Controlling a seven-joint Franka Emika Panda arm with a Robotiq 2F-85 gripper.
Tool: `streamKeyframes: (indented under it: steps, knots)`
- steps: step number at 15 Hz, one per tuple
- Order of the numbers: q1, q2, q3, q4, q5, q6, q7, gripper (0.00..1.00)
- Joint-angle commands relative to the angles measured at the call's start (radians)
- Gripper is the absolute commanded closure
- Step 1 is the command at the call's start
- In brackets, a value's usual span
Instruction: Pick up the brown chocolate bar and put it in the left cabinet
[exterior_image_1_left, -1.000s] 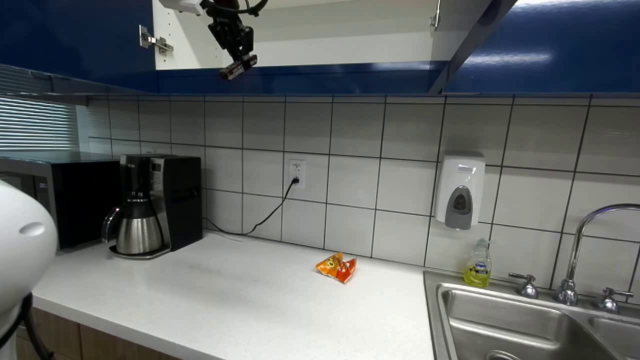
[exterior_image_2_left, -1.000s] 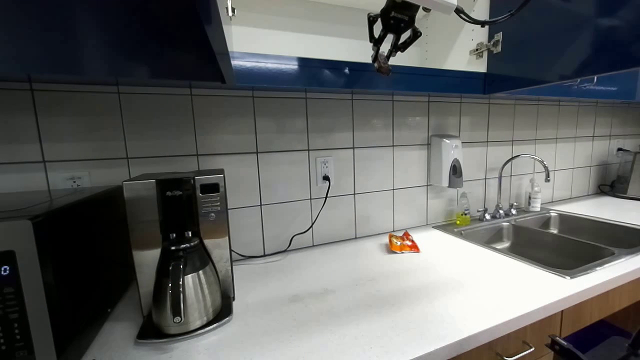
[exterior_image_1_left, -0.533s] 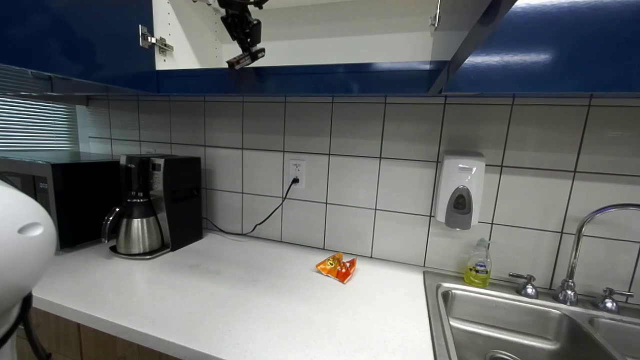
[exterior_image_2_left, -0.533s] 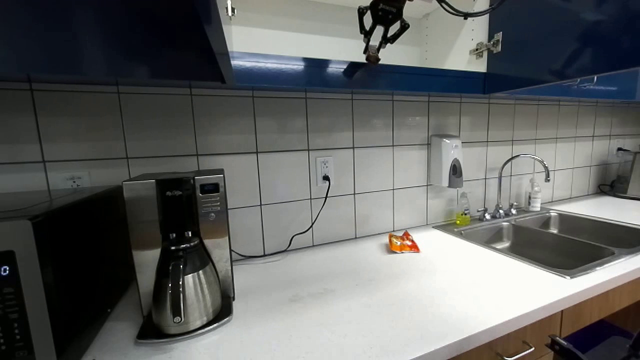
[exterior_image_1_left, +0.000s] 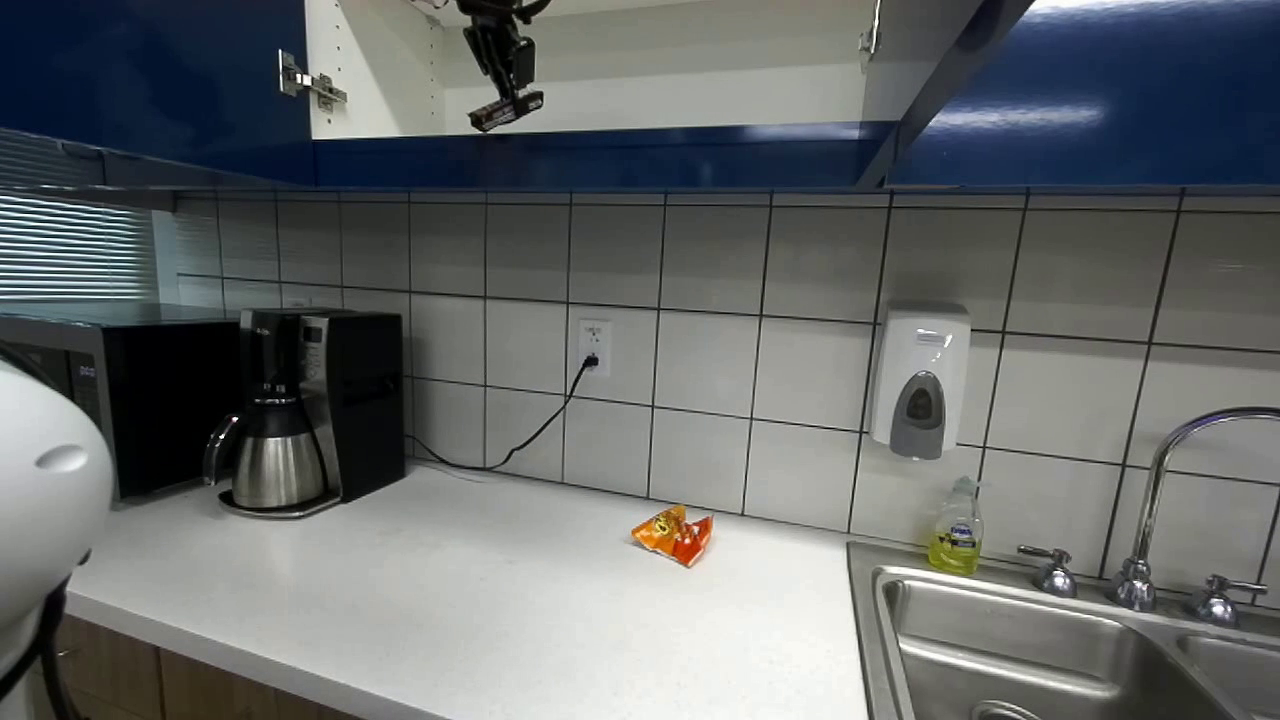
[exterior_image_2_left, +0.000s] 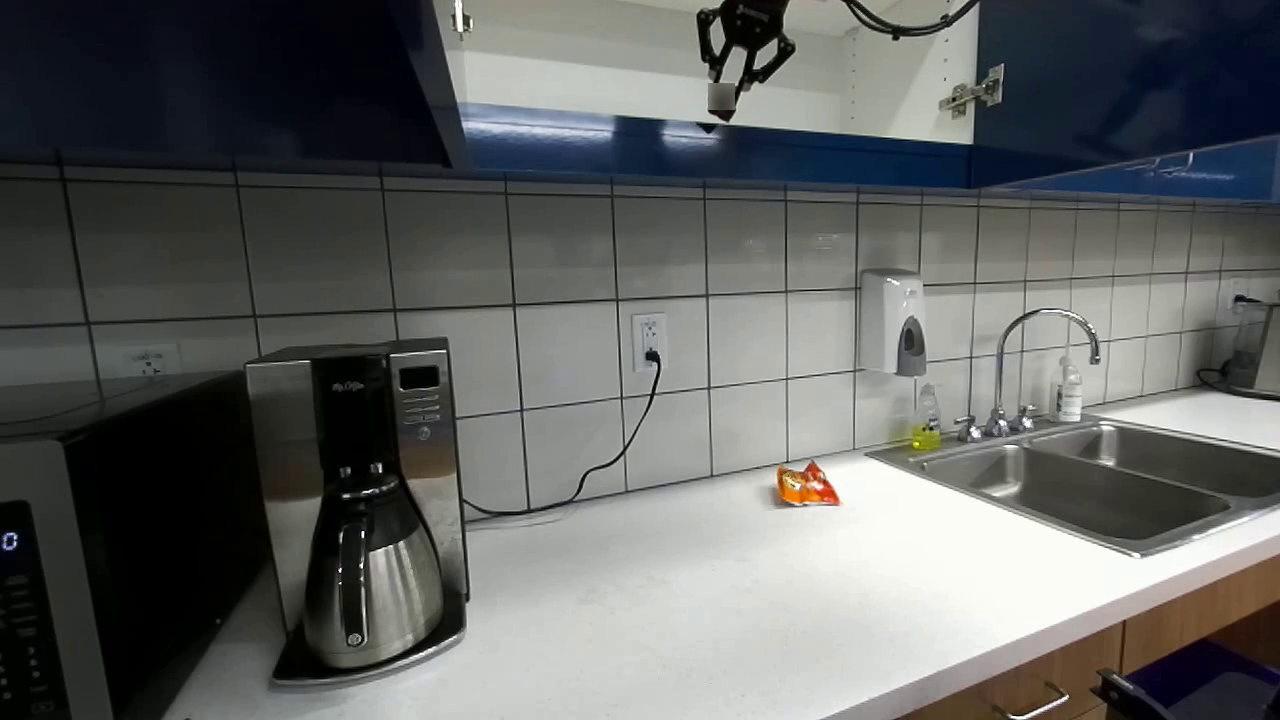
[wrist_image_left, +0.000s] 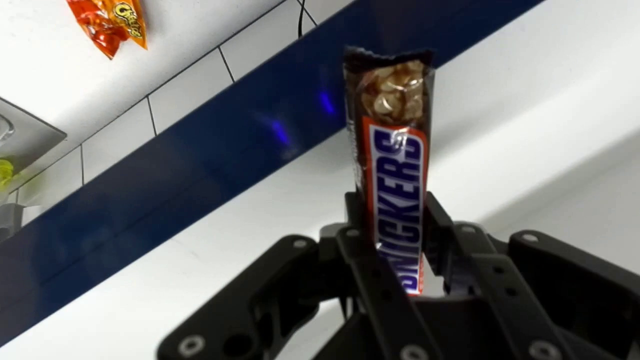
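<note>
OK, pincer (wrist_image_left: 393, 217) clamped on brown chocolate bar (wrist_image_left: 395, 170), right of wrist-view center; left cabinet (exterior_image_1_left: 680, 85) open, top in both exterior views.

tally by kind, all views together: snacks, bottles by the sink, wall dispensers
Snacks: 2 (brown chocolate bar, held in the gripper; orange packet)
Bottles: 2 (yellow soap bottle; white-labelled bottle)
Wall dispensers: 1 (white-and-grey dispenser)
Total: 5
</note>
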Motion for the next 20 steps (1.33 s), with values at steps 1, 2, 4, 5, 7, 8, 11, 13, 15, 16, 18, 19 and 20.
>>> streamKeyframes:
  steps: [1,2,4,5,7,8,11,13,15,16,18,19,20]
  knots:
    - [0.005,0.096,0.007,0.142,-0.024,-0.037,0.078,0.93]
    - [0.010,0.116,0.005,0.167,-0.025,-0.039,0.092,0.93]
    - [0.019,0.152,0.000,0.212,-0.027,-0.041,0.112,0.93]
    - [0.022,0.170,-0.004,0.233,-0.028,-0.041,0.123,0.93]
    - [0.030,0.203,-0.009,0.271,-0.034,-0.043,0.141,0.93]
    - [0.034,0.221,-0.012,0.294,-0.038,-0.048,0.150,0.93]
    - [0.025,0.249,-0.005,0.334,-0.045,-0.066,0.164,0.93]
    - [0.026,0.268,-0.007,0.363,-0.047,-0.084,0.165,0.93]
    - [0.027,0.283,-0.007,0.388,-0.052,-0.102,0.170,0.93]
    - [0.027,0.291,-0.008,0.400,-0.055,-0.112,0.174,0.93]
    - [0.028,0.304,-0.009,0.429,-0.063,-0.143,0.184,0.49]
    - [0.028,0.315,-0.009,0.444,-0.068,-0.155,0.191,0.44]
    - [0.029,0.324,-0.009,0.459,-0.074,-0.168,0.199,0.37]
